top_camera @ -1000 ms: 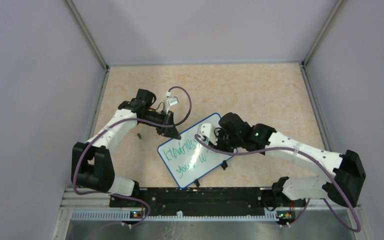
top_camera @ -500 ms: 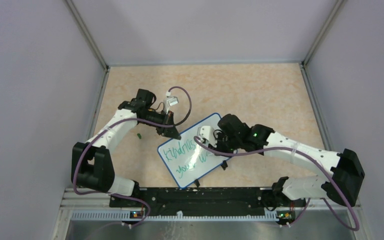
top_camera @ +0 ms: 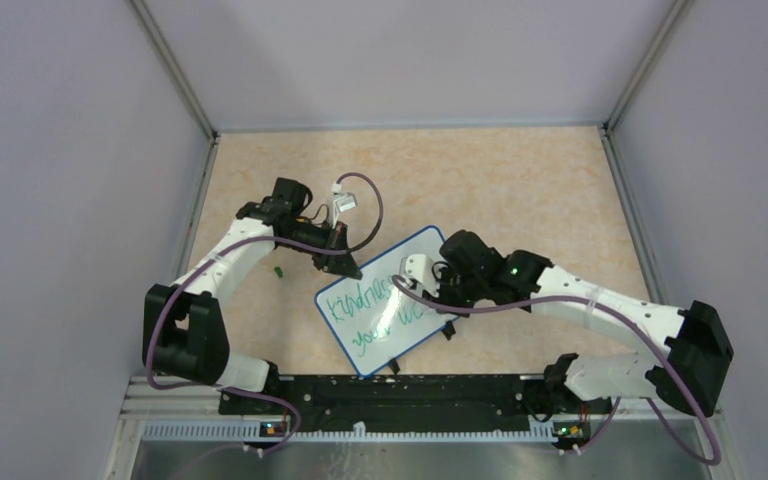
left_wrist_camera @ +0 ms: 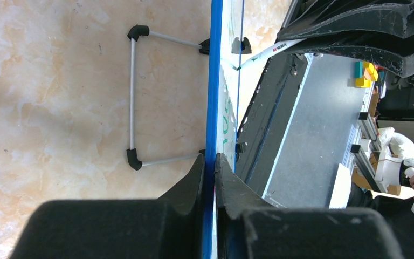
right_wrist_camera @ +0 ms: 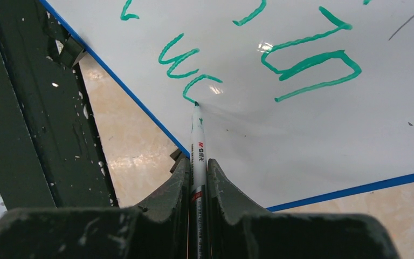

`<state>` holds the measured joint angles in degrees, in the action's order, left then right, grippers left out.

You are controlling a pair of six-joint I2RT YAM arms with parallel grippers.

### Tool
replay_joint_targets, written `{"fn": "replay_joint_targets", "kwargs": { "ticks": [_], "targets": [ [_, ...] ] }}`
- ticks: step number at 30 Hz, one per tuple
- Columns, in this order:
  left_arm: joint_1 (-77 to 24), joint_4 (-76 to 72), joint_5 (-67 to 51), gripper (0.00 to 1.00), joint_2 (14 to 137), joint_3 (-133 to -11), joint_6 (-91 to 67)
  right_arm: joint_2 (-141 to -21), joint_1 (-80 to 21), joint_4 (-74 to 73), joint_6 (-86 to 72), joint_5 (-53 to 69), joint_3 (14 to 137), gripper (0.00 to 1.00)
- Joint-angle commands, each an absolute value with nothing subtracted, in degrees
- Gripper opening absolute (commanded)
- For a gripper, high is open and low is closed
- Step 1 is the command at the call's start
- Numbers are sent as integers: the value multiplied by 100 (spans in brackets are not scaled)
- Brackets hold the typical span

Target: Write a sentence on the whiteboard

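At the whiteboard (left_wrist_camera: 213,81) edge, left hand (left_wrist_camera: 210,159) seems clamped on it; right hand (right_wrist_camera: 197,162) holds marker (right_wrist_camera: 198,135) touching the sentence (right_wrist_camera: 307,65).

The whiteboard (right_wrist_camera: 312,140) has a smooth, glossy white face that catches glare, with a thin blue plastic-looking rim. The table (top_camera: 520,180) shows a mottled beige, stone-like surface with a faint sheen, and the fingers (right_wrist_camera: 167,199) are matt black plastic.

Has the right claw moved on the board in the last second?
Yes, slightly. Seen from above, the right claw has crept downward at the lower line of writing; the whiteboard has not shifted.
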<state>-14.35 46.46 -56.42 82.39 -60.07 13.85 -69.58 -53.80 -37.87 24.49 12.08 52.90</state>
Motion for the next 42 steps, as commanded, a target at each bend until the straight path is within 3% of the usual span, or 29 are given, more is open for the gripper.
{"fn": "replay_joint_targets", "kwargs": {
  "ticks": [1, 17, 42],
  "targets": [
    [-1582, 4652, -4989, 0, 8419, -5774, 1527, -6891, -5255, -3648, 2567, 844, 5572, 0],
    [-1582, 4650, -4979, 0, 8384, -5772, 1521, -7204, -5269, -3477, 2458, 1091, 5838, 0],
    [-1586, 4656, -5001, 0, 8413, -5775, 1529, -6772, -5130, -3687, 2504, 1129, 5628, 0]
  ]
}}
